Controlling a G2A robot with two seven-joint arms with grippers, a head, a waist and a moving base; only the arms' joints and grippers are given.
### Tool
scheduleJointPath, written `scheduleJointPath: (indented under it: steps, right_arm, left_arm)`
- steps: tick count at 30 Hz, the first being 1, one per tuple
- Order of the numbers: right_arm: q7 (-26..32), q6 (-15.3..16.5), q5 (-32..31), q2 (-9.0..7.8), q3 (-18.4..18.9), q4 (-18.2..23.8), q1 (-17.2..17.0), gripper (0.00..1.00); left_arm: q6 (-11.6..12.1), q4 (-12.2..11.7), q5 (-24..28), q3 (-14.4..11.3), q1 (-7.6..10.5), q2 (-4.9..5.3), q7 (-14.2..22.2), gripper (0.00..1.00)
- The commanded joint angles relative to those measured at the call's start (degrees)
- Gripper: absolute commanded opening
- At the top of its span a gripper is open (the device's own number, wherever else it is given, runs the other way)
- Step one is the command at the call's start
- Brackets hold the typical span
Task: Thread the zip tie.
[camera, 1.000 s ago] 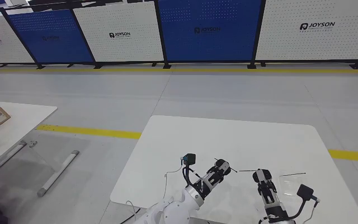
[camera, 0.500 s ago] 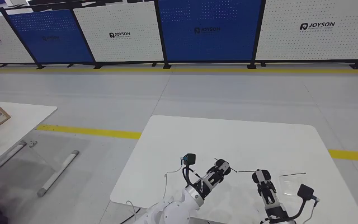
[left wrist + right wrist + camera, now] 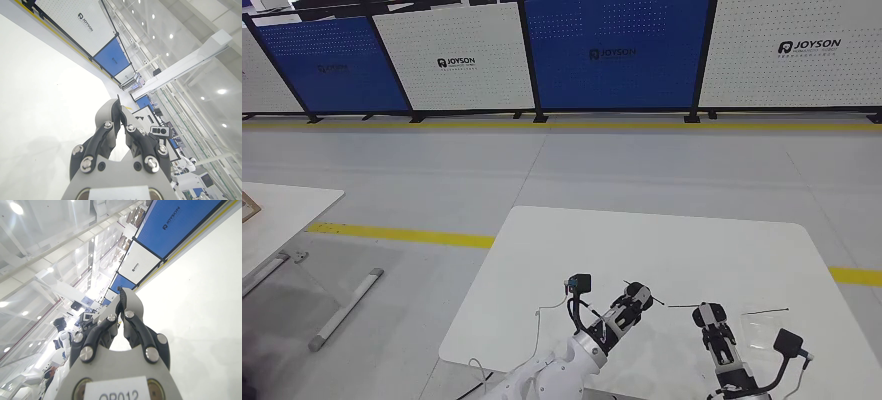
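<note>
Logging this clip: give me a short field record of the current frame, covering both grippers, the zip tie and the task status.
surface: white table
left gripper: shut, pinching the thin black zip tie, over the table's near side
right gripper: shut, a black zip tie end poking from its tip
arrangement: grippers side by side, apart; thin black strips run between them in the top view
threading: too fine to tell whether the ends have met
</note>
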State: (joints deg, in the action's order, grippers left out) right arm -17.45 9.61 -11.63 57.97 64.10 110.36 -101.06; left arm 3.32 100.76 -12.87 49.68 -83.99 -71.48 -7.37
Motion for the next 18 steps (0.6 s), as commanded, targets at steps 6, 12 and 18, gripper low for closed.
scheduleJointPath:
  steps: [6,12,18]
  right_arm:
    - [0.9,0.0,0.5,0.62,0.1,-0.4,0.4,0.00]
    - [1.5,0.6,0.1,1.05,0.8,-0.3,-0.1,0.00]
    - [2.2,0.2,-0.8,1.51,1.0,-0.2,-0.2,0.00]
  left_arm:
    - [0.0,0.0,0.0,0.0,0.00,0.00,0.0,0.00]
    - [0.0,0.0,0.0,0.0,0.00,0.00,0.0,0.00]
    - [0.0,0.0,0.0,0.0,0.00,0.00,0.0,0.00]
